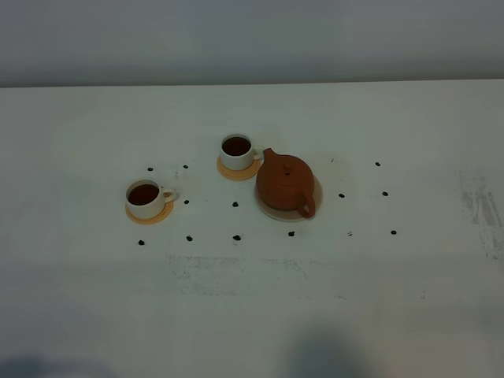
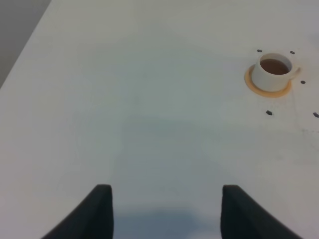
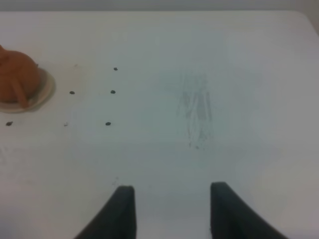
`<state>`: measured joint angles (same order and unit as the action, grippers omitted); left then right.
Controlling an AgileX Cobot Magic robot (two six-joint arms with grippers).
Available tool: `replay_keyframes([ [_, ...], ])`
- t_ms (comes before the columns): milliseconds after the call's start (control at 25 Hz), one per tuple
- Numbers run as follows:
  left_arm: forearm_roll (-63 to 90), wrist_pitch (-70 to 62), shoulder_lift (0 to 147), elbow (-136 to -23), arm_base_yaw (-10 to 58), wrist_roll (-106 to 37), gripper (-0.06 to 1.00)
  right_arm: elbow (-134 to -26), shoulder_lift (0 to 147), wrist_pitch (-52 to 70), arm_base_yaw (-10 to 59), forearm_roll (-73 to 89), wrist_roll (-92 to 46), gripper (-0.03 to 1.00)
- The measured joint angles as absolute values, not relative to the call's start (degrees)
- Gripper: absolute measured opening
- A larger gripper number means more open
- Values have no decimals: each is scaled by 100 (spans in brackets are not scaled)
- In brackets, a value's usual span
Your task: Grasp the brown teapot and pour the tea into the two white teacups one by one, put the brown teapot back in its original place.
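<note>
The brown teapot [image 1: 285, 183] stands upright on its beige disc, the original place [image 1: 268, 209], near the table's middle; it also shows in the right wrist view [image 3: 17, 79] on that disc [image 3: 44, 89]. Two white teacups hold dark tea on orange coasters: one [image 1: 237, 151] just left of the pot, the other [image 1: 146, 198] further left and nearer, seen too in the left wrist view [image 2: 273, 71]. Neither arm appears in the high view. My left gripper [image 2: 165, 211] is open over bare table. My right gripper [image 3: 172, 211] is open, empty, well away from the pot.
Small dark dots [image 1: 235, 237] are scattered on the white table around the cups and pot. A scuffed grey patch [image 1: 482, 206] marks the right side, also seen ahead of the right gripper [image 3: 197, 107]. The table's far edge [image 1: 252, 83] meets a grey wall.
</note>
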<state>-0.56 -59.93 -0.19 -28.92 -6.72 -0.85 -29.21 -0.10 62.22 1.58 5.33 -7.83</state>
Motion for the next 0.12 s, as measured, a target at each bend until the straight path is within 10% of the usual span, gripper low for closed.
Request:
replay_keyframes([
  [120,-56,-5993,-19,-2892,-672,-85,50,-2921,-10,6222,158,533,-784,34],
])
